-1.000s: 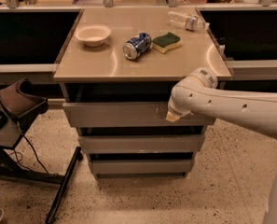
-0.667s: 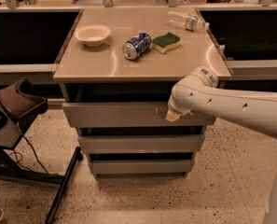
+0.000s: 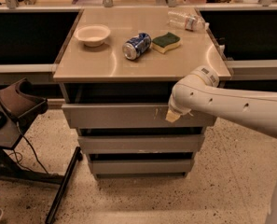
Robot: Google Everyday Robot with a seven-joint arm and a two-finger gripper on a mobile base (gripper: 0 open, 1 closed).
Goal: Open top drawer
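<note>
Grey, flat and handleless, the top drawer sits directly under the table's front edge, with a dark gap showing above its panel. Across the last second neither it nor the arm has visibly shifted. I judge from this that the pull is stalled or only starting. The drawer looks at most barely open, so most of the task remains. The white arm reaches in from the right, below the table's front right corner, bends at the wrist and points its tan pincer down at the panel, just right of the white scuff marks. Whether the pincer is open or closed I cannot tell.
</note>
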